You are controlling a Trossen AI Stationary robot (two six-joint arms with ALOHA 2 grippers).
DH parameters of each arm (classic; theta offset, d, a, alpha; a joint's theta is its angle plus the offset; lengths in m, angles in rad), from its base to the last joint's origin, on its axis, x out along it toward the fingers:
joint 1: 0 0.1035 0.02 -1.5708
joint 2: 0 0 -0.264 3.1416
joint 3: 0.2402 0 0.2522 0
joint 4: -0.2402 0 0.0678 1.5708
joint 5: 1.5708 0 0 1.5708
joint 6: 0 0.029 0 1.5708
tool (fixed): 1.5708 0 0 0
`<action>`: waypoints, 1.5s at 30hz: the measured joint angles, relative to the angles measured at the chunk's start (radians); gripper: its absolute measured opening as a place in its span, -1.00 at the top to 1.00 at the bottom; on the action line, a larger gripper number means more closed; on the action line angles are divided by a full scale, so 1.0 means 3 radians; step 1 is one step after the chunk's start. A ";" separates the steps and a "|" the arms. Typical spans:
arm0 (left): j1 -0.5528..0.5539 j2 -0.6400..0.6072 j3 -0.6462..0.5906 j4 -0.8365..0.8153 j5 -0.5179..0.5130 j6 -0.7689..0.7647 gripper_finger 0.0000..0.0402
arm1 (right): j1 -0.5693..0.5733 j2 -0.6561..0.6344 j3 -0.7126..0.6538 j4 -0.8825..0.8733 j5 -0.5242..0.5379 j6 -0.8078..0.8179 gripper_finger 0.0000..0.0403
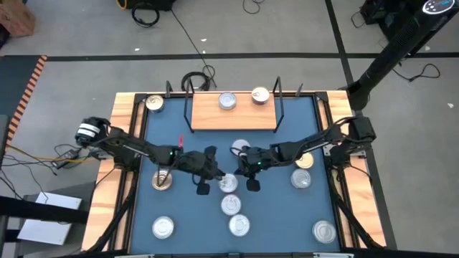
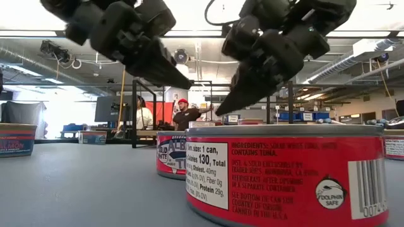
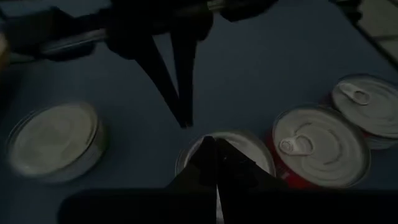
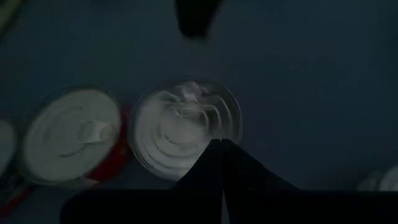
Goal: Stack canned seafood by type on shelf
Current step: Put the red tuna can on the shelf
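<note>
Both hands are hovering mid-counter (image 1: 287, 208) with fingers pinched together, holding nothing: the left hand (image 1: 204, 188) and right hand (image 1: 252, 184) are flanking an upright tin (image 1: 228, 183). Two tins (image 1: 227, 100) are standing on the shelf (image 1: 208, 118), its far left end bare.

Grey floor (image 1: 287, 43), black cables (image 1: 150, 11), ceiling lights (image 2: 208, 33)

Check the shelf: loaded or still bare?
Loaded, partly. The shelf holds two cans standing upright side by side: a silver-lidded can and a gold-lidded can. The rest of the board is bare.
</note>
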 joint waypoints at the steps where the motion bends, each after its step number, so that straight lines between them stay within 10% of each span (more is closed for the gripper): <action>1: -0.0021 -0.0003 -0.0050 0.0088 -0.0075 -0.0007 1.00 | -0.0009 0.0041 0.0031 -0.0049 0.0026 0.0075 0.96; 16: -0.0171 -0.0061 -0.0488 0.0637 -0.0484 -0.0022 1.00 | -0.0090 0.0255 0.0141 -0.0181 -0.0114 0.0905 0.53; 45: -0.0170 -0.0057 -0.0486 0.0693 -0.0489 0.0002 1.00 | -0.0280 0.0397 0.0143 -0.0189 -0.0026 0.1834 0.97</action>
